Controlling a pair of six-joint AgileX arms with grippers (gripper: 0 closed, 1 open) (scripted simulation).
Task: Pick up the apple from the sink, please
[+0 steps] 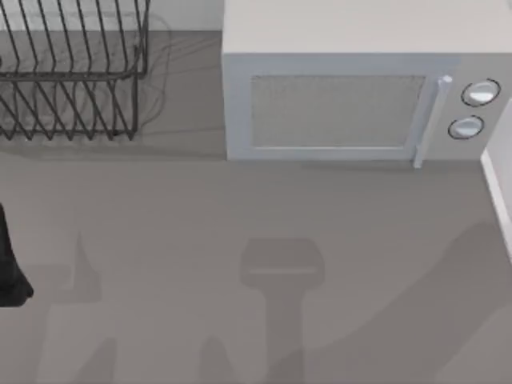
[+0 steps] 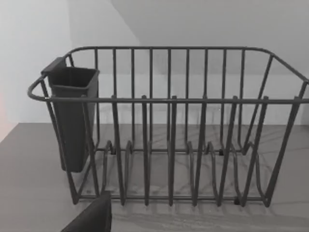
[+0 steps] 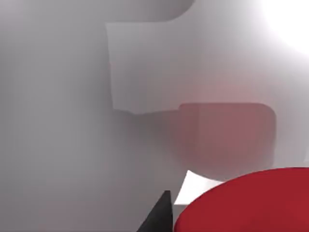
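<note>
**Apple close beside the right gripper; left arm by the rack**

Red and smooth, the apple sits nearest the lens in the right wrist view, its lower part cut off by the frame's edge. Just beside it stands a black wedge of the right gripper. A small white patch shows between the two higher up. Whether they touch lower down, and whether the pincer grasps the fruit or is released, I cannot tell. Behind the apple rise pale grey walls. One panel carries a soft reddish tint, and a bright glare fills the far corner. Nothing in this view fixes where in the sink the apple lies.

In the left wrist view, a dark tip of the left gripper pokes in nearest the lens. Its state cannot be told either. Beyond it the wire rack stands upright on the grey table, with a dark cup hung inside one end. A white wall backs the rack.

From above, the left arm shows as a black shape at the table's left edge. Grey shadows of both arms fall across the bare middle of the table. Farther back, the rack fills the left rear corner. The microwave stands to its right, door shut, with two round knobs at its right end. A white strip runs along the right edge, near the microwave.
</note>
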